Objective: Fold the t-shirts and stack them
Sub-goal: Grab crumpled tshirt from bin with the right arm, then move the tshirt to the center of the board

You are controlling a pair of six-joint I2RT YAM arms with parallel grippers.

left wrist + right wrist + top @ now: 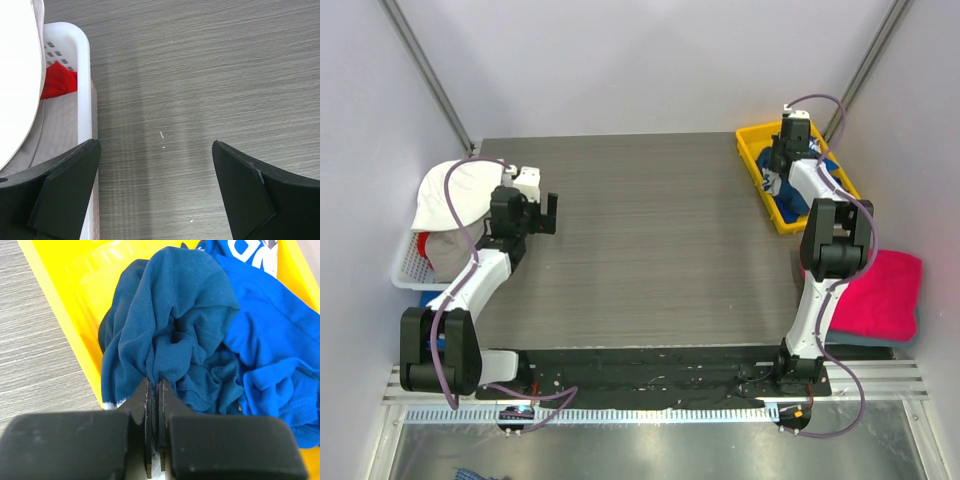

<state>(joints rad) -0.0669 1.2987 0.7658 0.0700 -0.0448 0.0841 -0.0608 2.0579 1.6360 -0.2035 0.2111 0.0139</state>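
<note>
The right claw (154, 385) pinches a bunched fold of the navy shirt (170, 305) in the yellow bin (65, 305), likely to lift it onto the desk (660, 230) for folding. The left claw (155, 147) hangs released over the desk, ready to help.

A grey wood-grain table (650, 230) is seen, with a yellow tray (758, 178) set at its far right corner and a white basket (405, 265) placed at its left edge. A black strip (650, 365) is fixed along the near edge. A folded magenta-pink t-shirt (880, 295) is laid at the right side; whether it rests on the tabletop cannot be told.
</note>
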